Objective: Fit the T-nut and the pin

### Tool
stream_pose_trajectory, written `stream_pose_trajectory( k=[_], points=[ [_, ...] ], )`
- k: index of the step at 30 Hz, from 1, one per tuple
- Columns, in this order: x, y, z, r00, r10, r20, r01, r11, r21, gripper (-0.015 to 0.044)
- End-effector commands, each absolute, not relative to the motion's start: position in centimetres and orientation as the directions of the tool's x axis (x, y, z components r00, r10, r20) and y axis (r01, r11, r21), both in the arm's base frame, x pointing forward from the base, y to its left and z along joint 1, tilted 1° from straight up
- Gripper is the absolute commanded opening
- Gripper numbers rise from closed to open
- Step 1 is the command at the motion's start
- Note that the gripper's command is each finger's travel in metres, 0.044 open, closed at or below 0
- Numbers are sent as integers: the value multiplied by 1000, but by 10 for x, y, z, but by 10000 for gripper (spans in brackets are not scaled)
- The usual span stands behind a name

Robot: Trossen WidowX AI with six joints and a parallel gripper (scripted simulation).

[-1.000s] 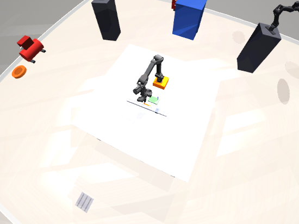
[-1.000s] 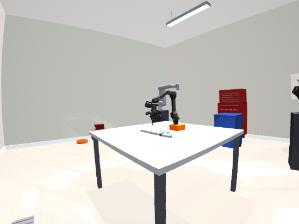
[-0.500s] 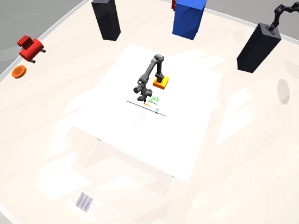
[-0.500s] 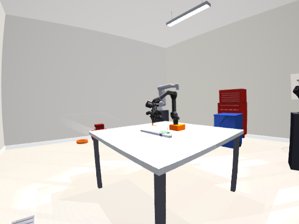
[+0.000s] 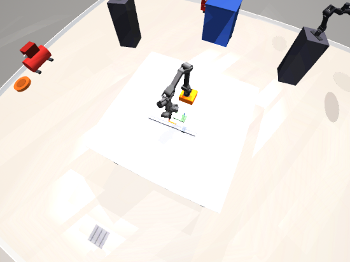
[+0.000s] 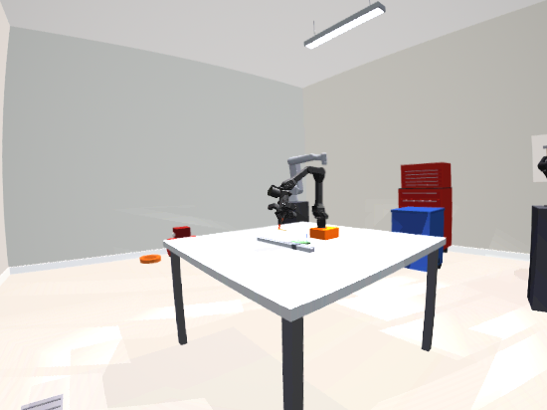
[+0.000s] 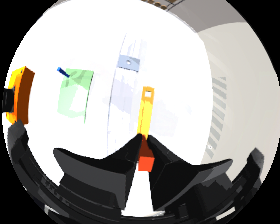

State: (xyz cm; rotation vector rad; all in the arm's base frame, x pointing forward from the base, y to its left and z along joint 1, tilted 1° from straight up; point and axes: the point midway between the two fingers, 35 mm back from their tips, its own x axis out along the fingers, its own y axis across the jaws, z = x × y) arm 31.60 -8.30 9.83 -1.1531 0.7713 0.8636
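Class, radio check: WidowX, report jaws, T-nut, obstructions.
Jaws shut on orange handle. Brass T-nut held outside the rail slot, not inserted. Blue pin at green tray. No obstruction seen.
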Motion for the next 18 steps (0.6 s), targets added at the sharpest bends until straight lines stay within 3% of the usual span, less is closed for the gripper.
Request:
stream_pose_trajectory(
  k=[1, 18],
  points=[
    [313, -81, 98, 479, 176, -860, -876, 167, -453, -150],
    [310, -81, 96, 525, 167, -835, -850, 160, -502, -150]
  ],
)
